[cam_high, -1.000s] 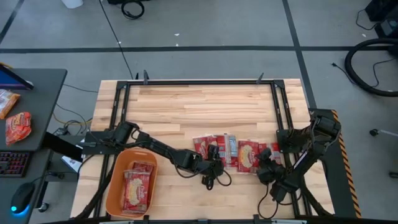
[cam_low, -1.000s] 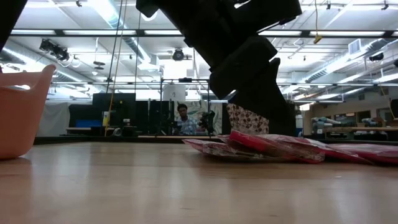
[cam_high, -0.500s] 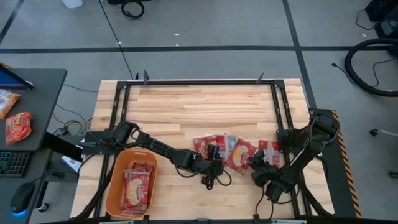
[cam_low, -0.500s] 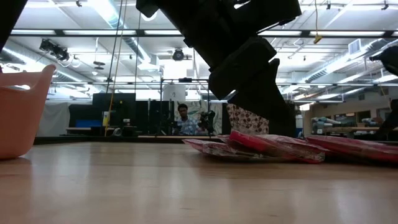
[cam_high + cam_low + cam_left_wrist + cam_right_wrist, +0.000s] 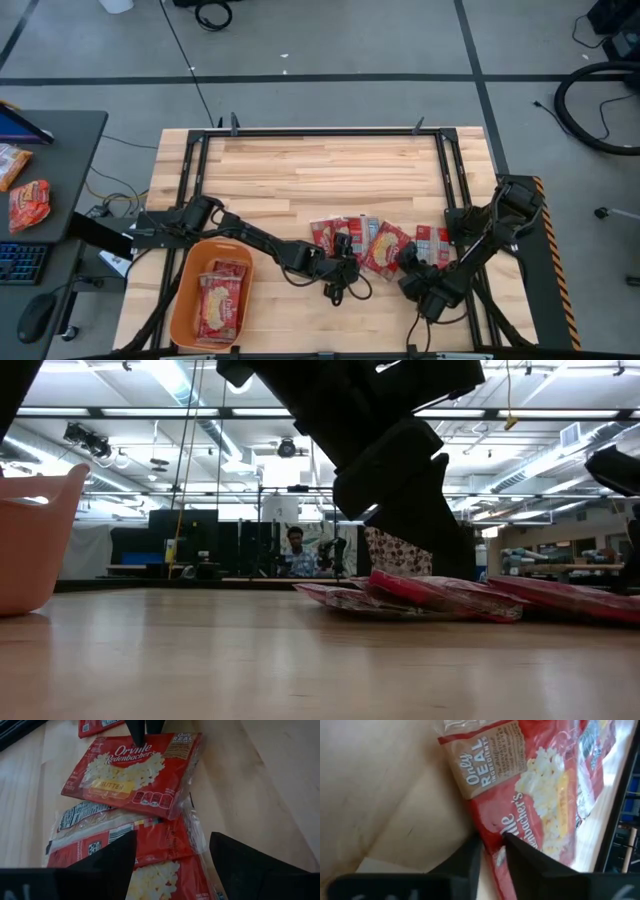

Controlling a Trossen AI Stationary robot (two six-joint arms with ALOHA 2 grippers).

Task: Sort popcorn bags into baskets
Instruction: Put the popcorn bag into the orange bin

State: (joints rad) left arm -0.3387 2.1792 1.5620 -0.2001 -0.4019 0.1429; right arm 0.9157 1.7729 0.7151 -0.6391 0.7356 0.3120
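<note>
On a wooden table [image 5: 320, 175], the right gripper [image 5: 404, 257] is pinching the edge of a red popcorn bag [image 5: 386, 246] at the right side of the loose pile of bags [image 5: 352, 240]; in its wrist view, the two fingers [image 5: 470, 857] are nipping the bag's rim between them, so the grasp looks to be under way. The left gripper [image 5: 340, 256] is hovering low at the pile's near edge, fingers spread, holding nothing. The pile is lying well to the right of the orange basket [image 5: 180, 305], which is sitting at the table's near left corner. Inside the basket, a few bags [image 5: 222, 300] are lying flat. The next move probably calls for lifting the pinched bag free without dragging its neighbours, then carrying it to the left gripper to hand it over.
</note>
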